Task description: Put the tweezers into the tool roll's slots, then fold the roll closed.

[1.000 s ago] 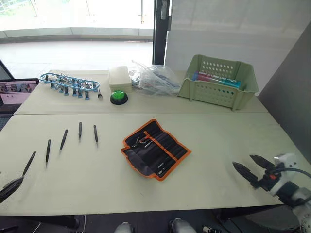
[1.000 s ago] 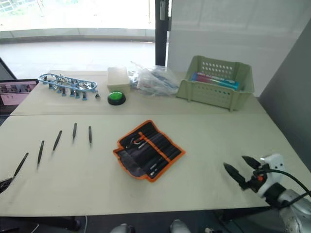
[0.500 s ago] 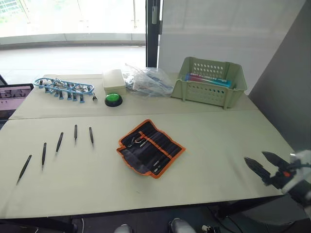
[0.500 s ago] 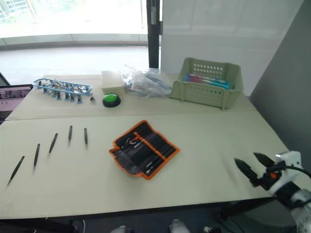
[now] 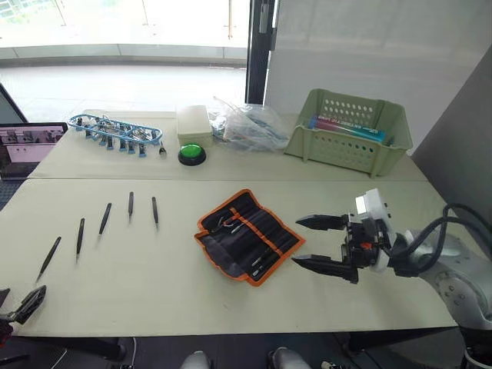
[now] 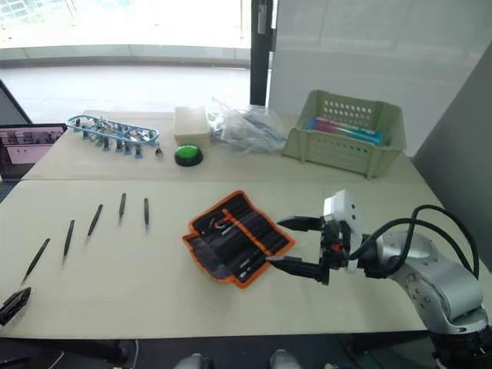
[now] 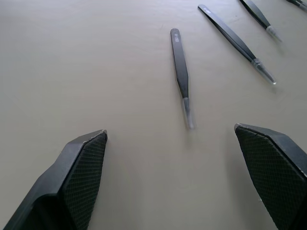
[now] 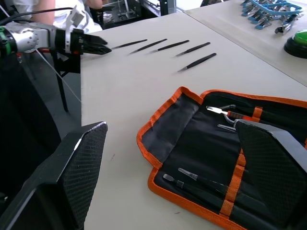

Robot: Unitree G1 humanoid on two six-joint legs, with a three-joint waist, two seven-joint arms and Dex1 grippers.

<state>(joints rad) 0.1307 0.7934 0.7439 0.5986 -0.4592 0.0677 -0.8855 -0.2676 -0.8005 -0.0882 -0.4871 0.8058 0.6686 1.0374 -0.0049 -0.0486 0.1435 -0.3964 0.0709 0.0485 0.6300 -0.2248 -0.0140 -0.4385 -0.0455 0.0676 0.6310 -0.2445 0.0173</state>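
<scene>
Pale green tabletop [image 5: 231, 307] runs from a bright window at the far side to my near edge, and everything I need lies on it. My right gripper [image 5: 315, 243] hangs well above the table just beside the tool roll [image 5: 249, 234], fingers spread wide and holding nothing. My left gripper [image 6: 14, 304] sits at the near left corner, also spread and empty, its wrist view looking straight along the nearest of the tweezers [image 7: 181, 74].

From there the roll lies unfolded at centre, orange edging up, a few small tools already in its slots. All five tweezers [image 5: 105, 217] lie in a fanned row well apart from it, to my left. Beyond are the blue-framed clip hanger [image 5: 115, 130], a green button [image 5: 191, 154] and the basket [image 5: 350, 128].

I judge the step in hand is the first pick. To do it well I should centre the left fingers across the nearest tweezer's thicker middle, come down flat so it cannot skate away, and keep the right gripper ready to steady the roll.
</scene>
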